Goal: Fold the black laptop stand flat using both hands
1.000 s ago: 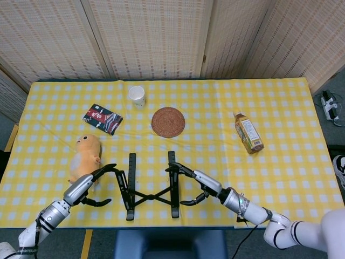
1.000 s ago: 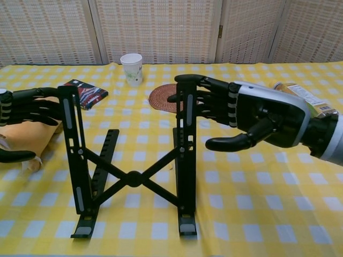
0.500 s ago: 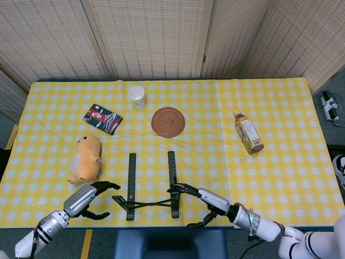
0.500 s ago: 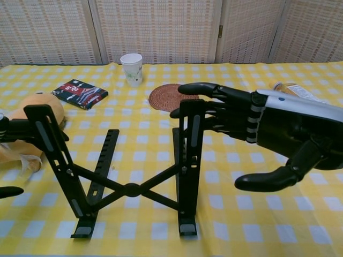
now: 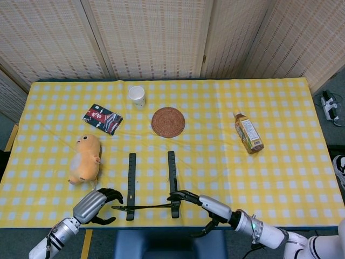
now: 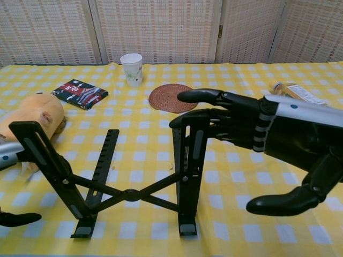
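Chest view: one black laptop stand (image 6: 128,176) stands near the front edge of the table (image 6: 321,134), between the two hands. Its right upright leg is nearly vertical; its left leg leans outward to the left, and the two crossed braces meet at a central pivot low down. The right hand (image 6: 268,134) lies just right of the stand, its fingers (image 6: 206,96) curled over the top of the right upright and touching it, thumb hanging apart below. Only a sliver of the left hand shows at the left edge, beside the tilted leg; its contact cannot be told here.

Head view: the stand (image 5: 151,186) appears as two parallel black rails with the braces lying low across their near ends. The left hand (image 5: 97,204) is at the stand's left end, fingers curled in at the tip of the left leg; whether it grips the leg cannot be told. The right hand (image 5: 207,208) reaches to the near end of the right rail.

Other items, one of each, lie well apart from the stand: orange plush toy (image 5: 86,158) to the left, dark packet (image 5: 102,118), white paper cup (image 5: 137,96), round woven coaster (image 5: 168,122), and a tea bottle (image 5: 248,133) lying on its side at the right. A yellow checked cloth (image 5: 280,162) covers the table.
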Tool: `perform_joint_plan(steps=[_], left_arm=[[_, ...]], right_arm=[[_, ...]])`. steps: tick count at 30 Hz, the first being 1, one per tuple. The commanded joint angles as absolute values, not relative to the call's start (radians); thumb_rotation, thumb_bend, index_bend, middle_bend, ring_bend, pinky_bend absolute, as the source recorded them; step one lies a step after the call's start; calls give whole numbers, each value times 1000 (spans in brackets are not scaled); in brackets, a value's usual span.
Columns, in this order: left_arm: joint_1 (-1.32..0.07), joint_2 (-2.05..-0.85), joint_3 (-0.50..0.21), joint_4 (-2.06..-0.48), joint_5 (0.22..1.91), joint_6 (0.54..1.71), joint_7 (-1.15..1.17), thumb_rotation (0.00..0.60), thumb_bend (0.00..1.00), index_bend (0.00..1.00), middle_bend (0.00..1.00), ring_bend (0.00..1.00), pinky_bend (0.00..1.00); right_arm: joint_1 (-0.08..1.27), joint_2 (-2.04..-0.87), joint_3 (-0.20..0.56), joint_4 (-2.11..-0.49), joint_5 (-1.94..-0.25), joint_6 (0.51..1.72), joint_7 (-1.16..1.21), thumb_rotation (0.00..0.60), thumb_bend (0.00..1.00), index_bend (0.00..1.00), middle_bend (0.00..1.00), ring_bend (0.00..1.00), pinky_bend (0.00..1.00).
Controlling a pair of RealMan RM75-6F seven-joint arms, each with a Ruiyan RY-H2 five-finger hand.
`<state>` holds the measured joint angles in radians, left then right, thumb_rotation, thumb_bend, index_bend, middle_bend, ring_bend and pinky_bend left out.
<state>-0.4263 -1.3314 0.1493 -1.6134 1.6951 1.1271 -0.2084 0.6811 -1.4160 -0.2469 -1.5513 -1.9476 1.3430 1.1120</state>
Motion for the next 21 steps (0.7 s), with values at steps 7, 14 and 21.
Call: perform_joint_plan(steps=[7,14,21], left_arm=[[-399,-1404,125,-1617,1632,1127,-170,600,296,455,379,309,320],[-390,-1432,121,-1609,1617,1133,-156,600,297,494,393,321,337],[-384,-1462,110,-1611,1605,1142,-167,600,351,512,407,337,339]], right_arm=[[682,-1415,-252,-1557,-1940,1346,1105,600,263,18,148,157,0],[682,-1419,-252,-1555,-1934,1352,1105,600,263,18,149,158,0],[683,-1425,-255,-1556,-1936,1353,1100,600,264,18,149,161,0]])
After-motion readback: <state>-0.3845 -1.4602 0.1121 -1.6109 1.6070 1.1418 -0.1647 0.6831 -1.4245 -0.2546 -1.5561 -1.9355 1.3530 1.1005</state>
